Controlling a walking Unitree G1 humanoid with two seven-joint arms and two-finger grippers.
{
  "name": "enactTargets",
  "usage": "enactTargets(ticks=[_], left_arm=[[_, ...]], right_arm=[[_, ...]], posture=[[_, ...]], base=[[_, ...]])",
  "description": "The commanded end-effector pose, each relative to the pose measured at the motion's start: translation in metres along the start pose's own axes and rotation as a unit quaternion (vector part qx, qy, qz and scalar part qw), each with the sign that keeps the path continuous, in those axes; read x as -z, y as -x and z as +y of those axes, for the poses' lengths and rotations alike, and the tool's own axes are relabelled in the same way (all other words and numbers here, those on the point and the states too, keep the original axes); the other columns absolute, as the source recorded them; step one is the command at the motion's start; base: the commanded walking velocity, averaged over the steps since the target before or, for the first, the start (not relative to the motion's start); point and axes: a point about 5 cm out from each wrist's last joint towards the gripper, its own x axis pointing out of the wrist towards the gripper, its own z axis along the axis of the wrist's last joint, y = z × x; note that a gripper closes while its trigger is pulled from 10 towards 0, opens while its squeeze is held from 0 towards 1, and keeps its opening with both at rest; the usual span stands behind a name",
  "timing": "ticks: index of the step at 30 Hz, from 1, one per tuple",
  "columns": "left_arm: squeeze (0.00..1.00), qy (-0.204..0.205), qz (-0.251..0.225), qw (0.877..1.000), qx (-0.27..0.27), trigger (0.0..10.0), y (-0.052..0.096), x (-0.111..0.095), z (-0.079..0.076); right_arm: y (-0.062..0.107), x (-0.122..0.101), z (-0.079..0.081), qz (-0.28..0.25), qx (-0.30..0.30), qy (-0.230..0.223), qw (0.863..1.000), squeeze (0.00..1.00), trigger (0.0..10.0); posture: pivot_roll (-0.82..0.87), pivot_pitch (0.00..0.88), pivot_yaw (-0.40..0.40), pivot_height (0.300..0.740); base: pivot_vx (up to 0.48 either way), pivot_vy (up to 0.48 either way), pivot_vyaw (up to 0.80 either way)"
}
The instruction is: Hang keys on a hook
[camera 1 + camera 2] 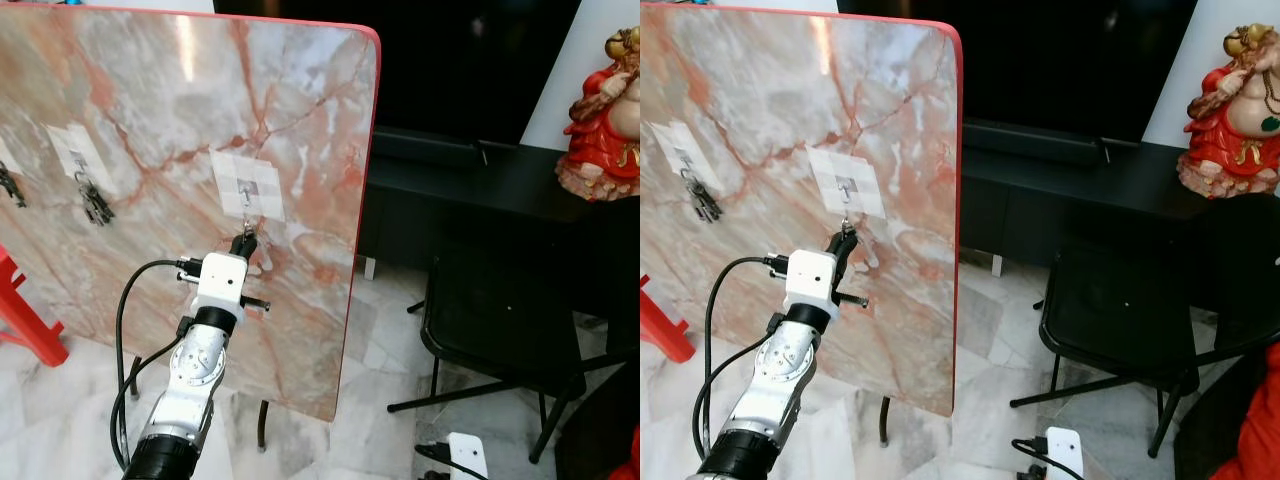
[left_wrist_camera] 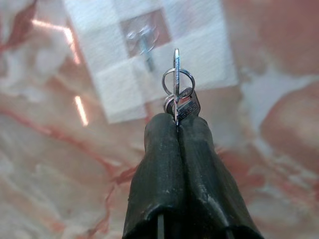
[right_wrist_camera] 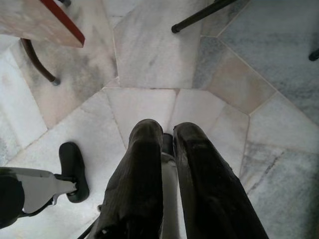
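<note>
Left wrist view: left hand (image 2: 177,122) pinching keys (image 2: 178,97), ring just below hook (image 2: 145,44).

Three hook pads on the marble board (image 1: 180,120): centre (image 1: 248,185), left (image 1: 78,150), far-left edge (image 1: 6,160). One black chair (image 1: 500,320). One red figurine (image 1: 605,105).

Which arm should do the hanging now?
Left. Its pincer is shut on the keys, right below the hook on the board. The right pincer points at the floor.
</note>
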Motion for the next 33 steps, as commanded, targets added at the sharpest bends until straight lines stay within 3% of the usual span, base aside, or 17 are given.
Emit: enactTargets(ticks=[1, 12, 33], left_arm=[[0.00, -0.007, -0.008, 1.000, 0.009, 10.0, -0.003, -0.006, -0.001], [0.00, -0.004, -0.017, 1.000, -0.005, 10.0, -0.012, -0.017, 0.005], [0.00, -0.001, -0.012, 1.000, -0.018, 10.0, -0.015, -0.018, 0.007]], right_arm=[[0.000, -0.003, 0.000, -0.004, 0.000, -0.001, 1.000, 0.00, 10.0], [-0.001, -0.004, 0.000, -0.005, 0.003, 0.007, 1.000, 0.00, 10.0], [-0.001, -0.004, 0.001, -0.004, -0.002, 0.020, 1.000, 0.00, 10.0]], posture=[[0.03, 0.030, -0.032, 0.740], [0.04, 0.036, -0.033, 0.740], [0.03, 0.014, -0.029, 0.740]], base=[[0.000, 0.000, 0.00], [0.000, 0.000, 0.00], [0.000, 0.000, 0.00]])
